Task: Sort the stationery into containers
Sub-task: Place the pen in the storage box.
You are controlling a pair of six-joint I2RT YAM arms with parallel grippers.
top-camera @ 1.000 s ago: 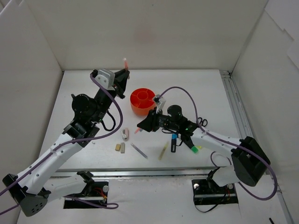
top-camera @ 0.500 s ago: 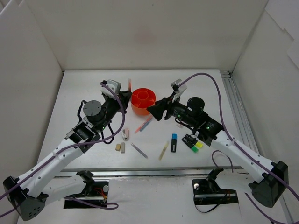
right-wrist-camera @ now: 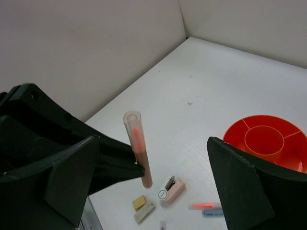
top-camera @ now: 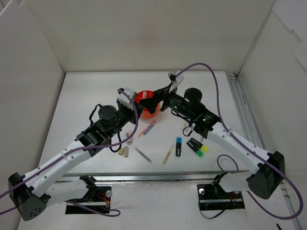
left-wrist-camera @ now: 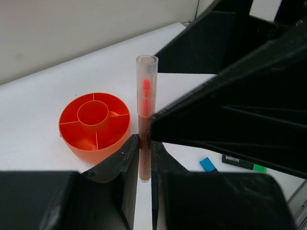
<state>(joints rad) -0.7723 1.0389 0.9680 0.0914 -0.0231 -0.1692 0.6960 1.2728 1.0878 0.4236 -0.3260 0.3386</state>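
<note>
Nearest, on the white counter [top-camera: 81, 91] and short of the left hand [left-wrist-camera: 144, 146]: two tan erasers [top-camera: 125, 152] side by side, with a bluish pencil [top-camera: 142, 154] and a yellow pen [top-camera: 168, 154] lying off to their right. Short of the right hand [right-wrist-camera: 152, 143]: a black highlighter [top-camera: 178, 146] with a blue end, and just beside it a pair of highlighters [top-camera: 198, 148], green-ended and yellow-ended. A little farther, between erasers and left hand: a small white piece [top-camera: 128, 139]; under the gap between the two hands, an orange pen [top-camera: 147, 128] lying aslant on the counter. Then the left hand itself, pressed together and pinching a clear-barrelled pen [left-wrist-camera: 146, 96] with an orange core, gripped low on the barrel and standing upright. Facing it from the right, the right hand, spread wide with nothing gripped; one black finger [left-wrist-camera: 225, 124] just beside the held pen, contact impossible to tell. Farthest, just beyond both hands and partly hidden under them from above: the round orange organiser [left-wrist-camera: 84, 152], standing on the counter, split into compartments around a central well
</note>
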